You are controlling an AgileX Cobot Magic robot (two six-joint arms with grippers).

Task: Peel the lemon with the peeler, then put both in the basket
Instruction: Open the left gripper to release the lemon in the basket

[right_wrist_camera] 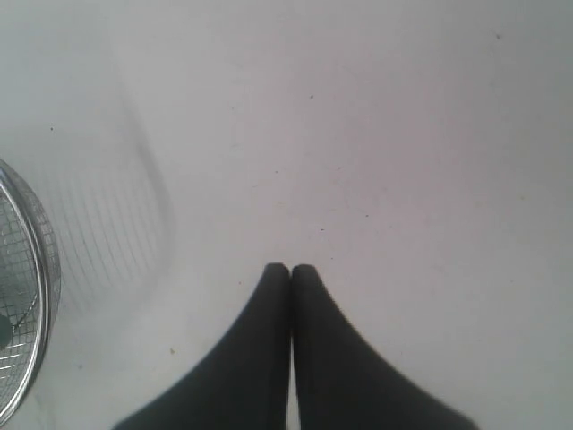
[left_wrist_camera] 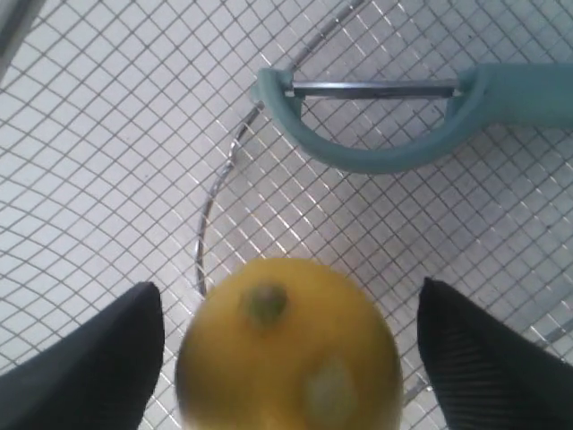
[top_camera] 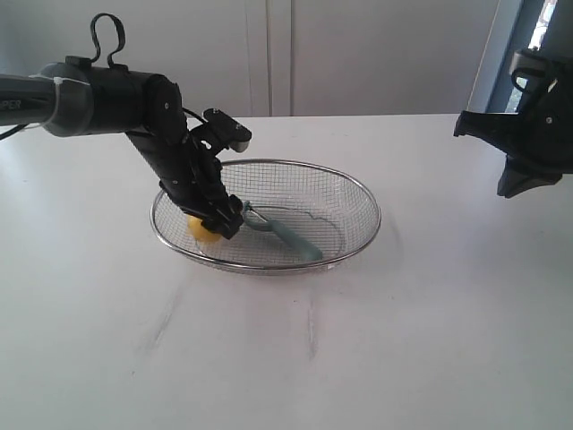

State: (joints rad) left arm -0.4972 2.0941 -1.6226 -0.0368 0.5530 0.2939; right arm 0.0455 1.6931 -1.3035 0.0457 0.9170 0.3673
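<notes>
The yellow lemon [top_camera: 200, 229] [left_wrist_camera: 286, 349] lies in the left part of the silver wire-mesh basket [top_camera: 360, 193] [left_wrist_camera: 107, 134]. My left gripper [top_camera: 226, 224] [left_wrist_camera: 286, 300] is down inside the basket and open. Its two black fingers [left_wrist_camera: 98, 367] stand on either side of the lemon, with mesh showing in the gaps. The teal peeler [top_camera: 293, 236] [left_wrist_camera: 385, 125] rests on the mesh just beyond the lemon, blade head toward it. My right gripper [top_camera: 517, 182] [right_wrist_camera: 290, 269] hangs shut and empty above the table, right of the basket.
The basket sits mid-table on a white tabletop [top_camera: 403, 340]. Its rim [right_wrist_camera: 40, 296] shows at the edge of the right wrist view. A white wall and a window frame [top_camera: 501, 54] lie behind the table.
</notes>
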